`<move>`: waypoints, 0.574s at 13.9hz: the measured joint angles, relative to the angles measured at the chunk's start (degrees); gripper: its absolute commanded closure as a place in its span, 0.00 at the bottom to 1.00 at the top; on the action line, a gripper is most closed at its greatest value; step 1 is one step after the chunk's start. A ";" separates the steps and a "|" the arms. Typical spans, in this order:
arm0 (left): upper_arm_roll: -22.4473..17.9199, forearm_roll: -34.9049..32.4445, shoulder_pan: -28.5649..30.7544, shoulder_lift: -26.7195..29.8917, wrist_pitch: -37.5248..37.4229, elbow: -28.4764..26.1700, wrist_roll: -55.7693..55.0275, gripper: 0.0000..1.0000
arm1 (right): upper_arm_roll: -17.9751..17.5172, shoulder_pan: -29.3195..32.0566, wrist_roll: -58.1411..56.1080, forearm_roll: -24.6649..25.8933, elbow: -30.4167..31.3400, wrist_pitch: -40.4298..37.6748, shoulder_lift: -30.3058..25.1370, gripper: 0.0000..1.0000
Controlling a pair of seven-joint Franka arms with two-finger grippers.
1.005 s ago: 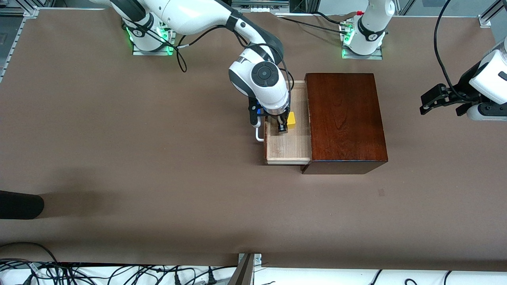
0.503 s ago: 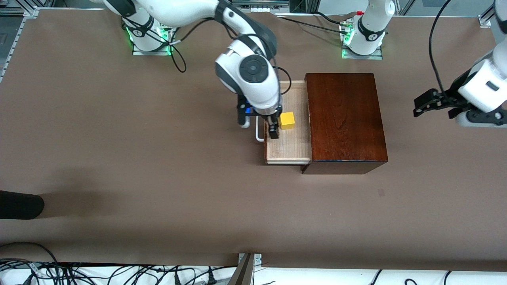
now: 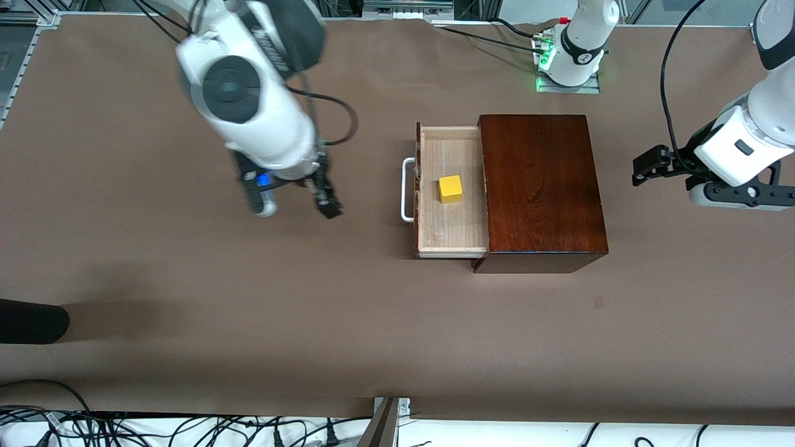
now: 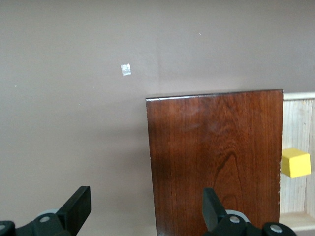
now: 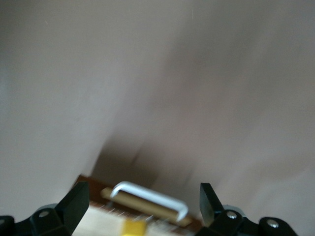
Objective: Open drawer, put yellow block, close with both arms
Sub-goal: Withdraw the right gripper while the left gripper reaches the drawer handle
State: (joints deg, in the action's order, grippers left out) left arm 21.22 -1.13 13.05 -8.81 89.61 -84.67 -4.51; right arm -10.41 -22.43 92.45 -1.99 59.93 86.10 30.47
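yellow block (image 3: 450,188) in open drawer (image 3: 451,237) (both tools apart, empty).

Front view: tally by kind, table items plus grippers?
Wooden box: 1
Drawer, open: 1
Yellow block, in the drawer: 1
Grippers, both open: 2, right gripper, left gripper
Total: 5

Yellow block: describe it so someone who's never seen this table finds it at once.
Find the dark mahogany box in the middle of the table. Its pale wooden drawer stands pulled out toward the right arm's end, with a white bar handle on its front. The yellow block sits alone on the drawer floor, the only bright-coloured thing there, touched by neither end effector.
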 measured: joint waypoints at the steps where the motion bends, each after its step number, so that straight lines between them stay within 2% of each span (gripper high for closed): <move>1: 0.58 0.00 -0.39 -0.01 -0.03 0.01 0.28 0.00 | 1.98 1.23 -8.28 -0.01 0.05 -2.80 -1.49 0.00; 4: 3.35 0.00 -5.01 -0.24 0.02 0.58 -1.82 0.00 | 9.45 2.19 -28.78 -0.04 1.06 -7.83 -5.50 0.00; 8: 3.79 0.00 -15.29 -4.34 0.10 4.62 -14.74 0.00 | 19.13 2.26 -52.18 -0.05 8.65 -8.08 -13.08 0.00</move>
State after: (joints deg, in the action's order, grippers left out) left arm 25.02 -1.13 -2.23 -13.15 89.72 -80.04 -19.25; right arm 8.72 -20.17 40.27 -2.04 68.58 78.02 17.39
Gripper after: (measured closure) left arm 0.000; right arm 0.000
